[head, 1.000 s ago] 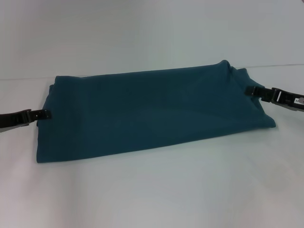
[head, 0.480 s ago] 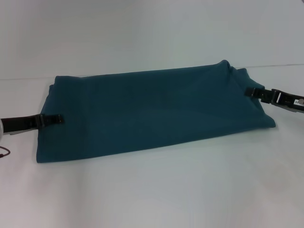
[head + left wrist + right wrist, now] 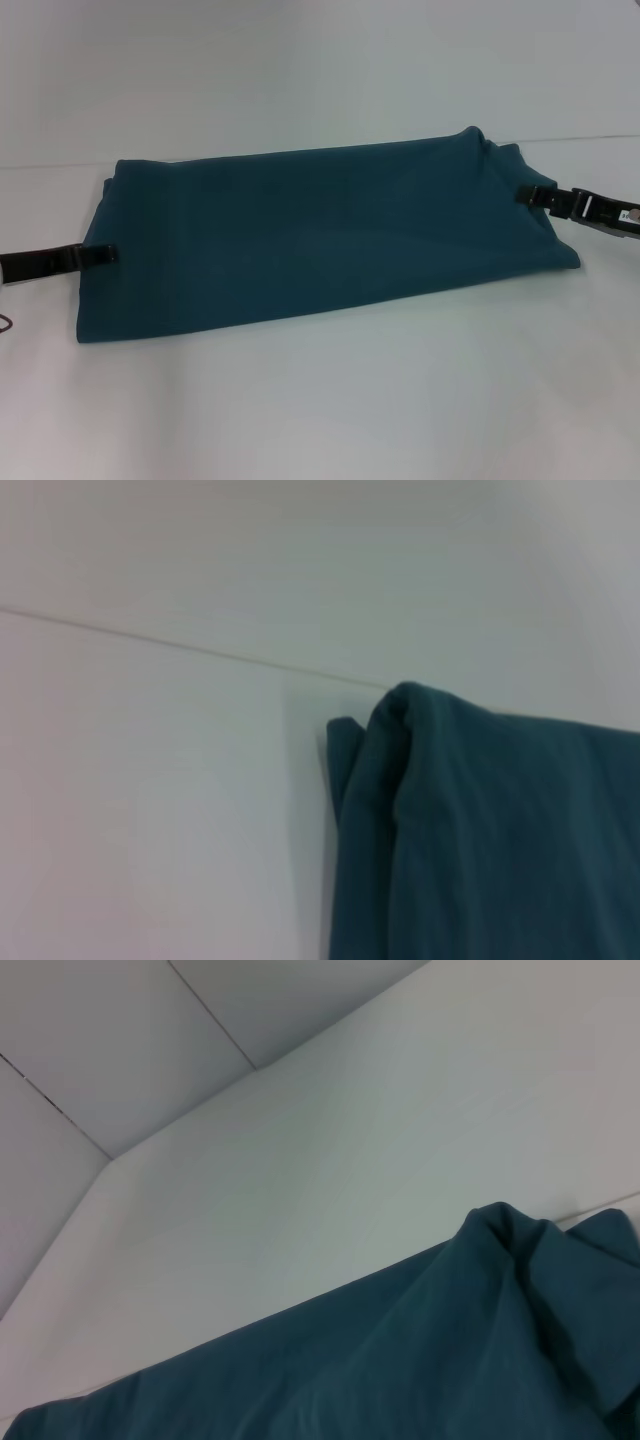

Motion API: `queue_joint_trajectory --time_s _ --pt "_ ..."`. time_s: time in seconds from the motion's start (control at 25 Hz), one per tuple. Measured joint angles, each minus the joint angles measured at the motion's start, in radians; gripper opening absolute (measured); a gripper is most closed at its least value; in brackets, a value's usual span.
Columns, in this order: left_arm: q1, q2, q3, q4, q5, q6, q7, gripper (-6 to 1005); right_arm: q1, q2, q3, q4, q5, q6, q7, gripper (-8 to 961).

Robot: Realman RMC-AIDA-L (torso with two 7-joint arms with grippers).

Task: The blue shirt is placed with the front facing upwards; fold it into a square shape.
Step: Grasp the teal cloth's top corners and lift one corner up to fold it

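The blue shirt [image 3: 320,235] lies on the white table as a long folded band, plain teal side up, with no print showing. My left gripper [image 3: 104,254] is low at the shirt's left end, touching its edge. My right gripper [image 3: 528,195] is at the shirt's right end, where the cloth bunches into a small hump [image 3: 478,138]. The left wrist view shows the layered folded edge of the shirt [image 3: 480,840]. The right wrist view shows the bunched cloth of the shirt [image 3: 470,1350] close up.
The white table [image 3: 320,400] spreads around the shirt, with a seam line [image 3: 580,138] running across at the back. A white wall rises behind it. A thin cable loop [image 3: 6,322] shows at the left edge.
My left gripper pushed in over the shirt's left edge half a second ago and has drawn back a little outward. The shirt and right gripper have not moved.
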Motion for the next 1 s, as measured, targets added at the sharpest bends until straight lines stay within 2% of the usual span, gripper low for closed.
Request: queue_joint_trajectory --time_s 0.36,0.64,1.0 --pt "-0.031 -0.006 0.003 -0.025 0.015 0.014 0.001 815 0.002 -0.001 0.0 0.0 0.0 0.0 0.003 807" --pt "-0.018 -0.027 0.013 0.042 0.016 0.015 0.003 815 0.001 -0.002 -0.002 -0.001 0.0 0.0 0.008 807" --pt "-0.019 -0.026 0.013 0.007 0.057 -0.049 -0.001 815 0.0 -0.002 -0.002 -0.004 0.0 -0.003 0.011 807"
